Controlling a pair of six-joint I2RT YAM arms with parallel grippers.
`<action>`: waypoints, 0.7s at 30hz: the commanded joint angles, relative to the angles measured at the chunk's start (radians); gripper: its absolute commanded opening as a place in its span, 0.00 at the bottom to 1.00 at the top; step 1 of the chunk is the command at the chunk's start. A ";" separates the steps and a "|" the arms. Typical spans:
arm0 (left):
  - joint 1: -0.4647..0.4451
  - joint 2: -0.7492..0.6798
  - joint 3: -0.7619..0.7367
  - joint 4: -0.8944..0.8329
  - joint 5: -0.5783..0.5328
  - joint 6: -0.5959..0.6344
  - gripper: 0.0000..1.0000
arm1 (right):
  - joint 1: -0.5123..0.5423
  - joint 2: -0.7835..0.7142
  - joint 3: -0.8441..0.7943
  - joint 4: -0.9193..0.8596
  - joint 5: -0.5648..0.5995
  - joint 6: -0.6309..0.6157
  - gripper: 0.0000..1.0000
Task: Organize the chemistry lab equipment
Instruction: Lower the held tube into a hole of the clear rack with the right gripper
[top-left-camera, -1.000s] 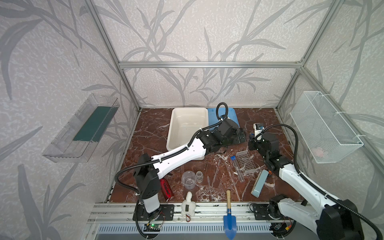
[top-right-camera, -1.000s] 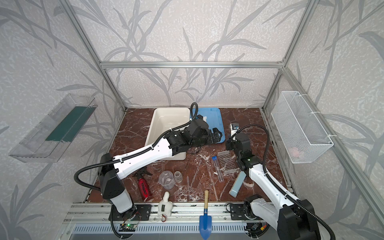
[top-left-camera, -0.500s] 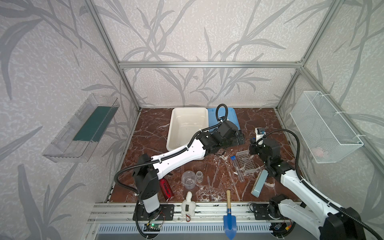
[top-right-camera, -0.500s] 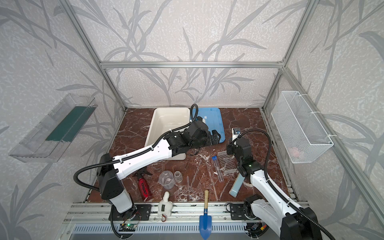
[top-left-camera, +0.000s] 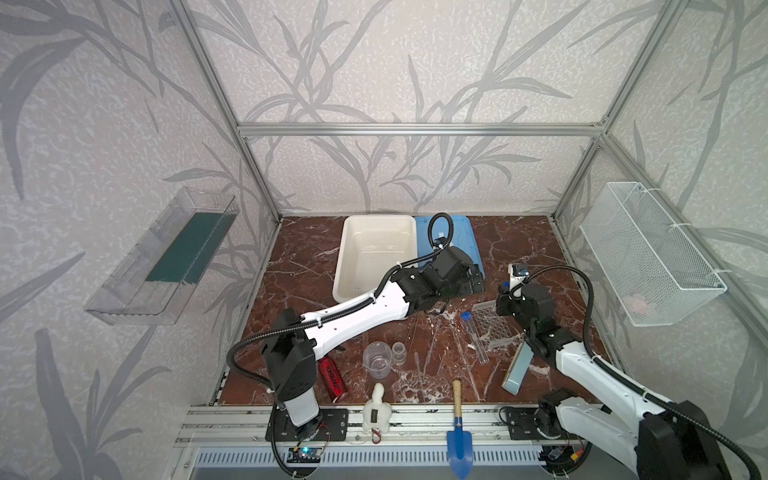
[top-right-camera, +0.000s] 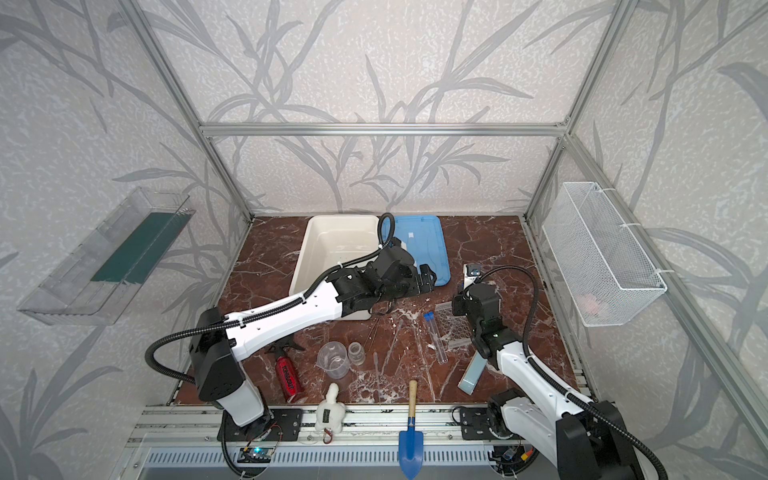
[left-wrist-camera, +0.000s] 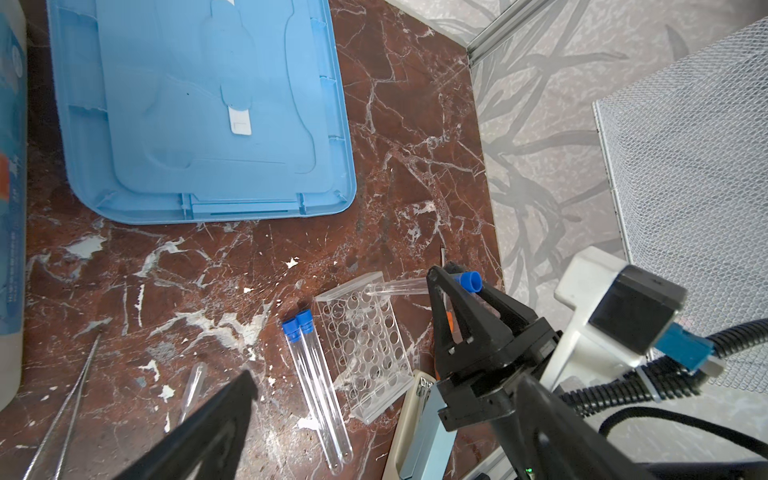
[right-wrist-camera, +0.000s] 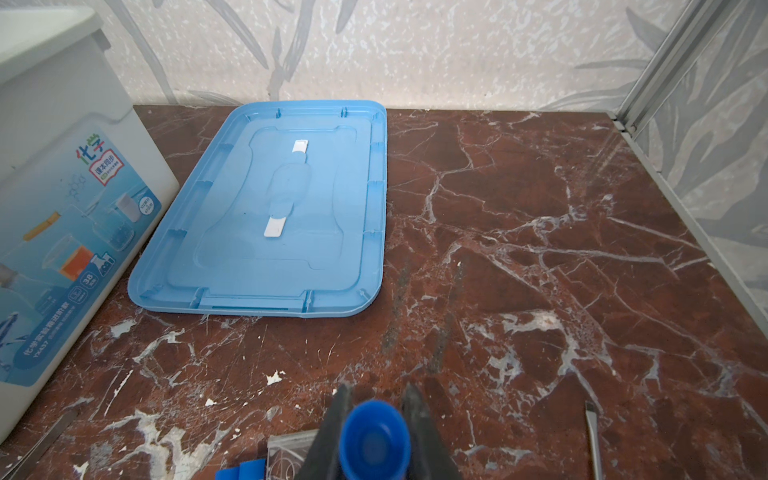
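My right gripper (left-wrist-camera: 457, 282) is shut on a long clear tube (left-wrist-camera: 399, 286) just below its blue cap (right-wrist-camera: 374, 440). The tube leans, its lower end over a corner of the clear perforated rack (top-left-camera: 492, 326) (left-wrist-camera: 365, 345). Two more capped tubes (top-left-camera: 473, 336) (left-wrist-camera: 320, 386) lie side by side left of the rack. A clear beaker (top-left-camera: 377, 361), a small glass bottle (top-left-camera: 398, 353) and thin rods (top-left-camera: 413, 334) sit near the table's middle. My left gripper (top-left-camera: 476, 282) (left-wrist-camera: 386, 436) hangs open and empty beside the blue lid's near edge.
A white bin (top-left-camera: 374, 253) and a blue lid (top-left-camera: 465, 232) lie at the back. A red canister (top-left-camera: 332, 378), a white figurine (top-left-camera: 376, 409) and a blue trowel (top-left-camera: 458, 432) are near the front. A grey-blue block (top-left-camera: 517, 370) lies by the right arm. A wire basket (top-left-camera: 648, 253) hangs on the right wall.
My right gripper has moved down slightly with the tube, toward the rack's corner. The left gripper has drifted a little nearer, still open.
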 joint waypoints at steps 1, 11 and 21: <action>-0.004 -0.050 -0.022 0.000 -0.054 0.007 0.99 | 0.013 0.022 -0.001 0.092 0.009 0.019 0.23; -0.002 -0.061 -0.053 -0.005 -0.086 0.020 0.99 | 0.024 0.036 0.029 0.095 0.023 0.021 0.40; -0.021 -0.014 0.003 -0.136 -0.097 0.109 0.97 | 0.023 -0.196 0.056 -0.156 0.080 0.088 0.97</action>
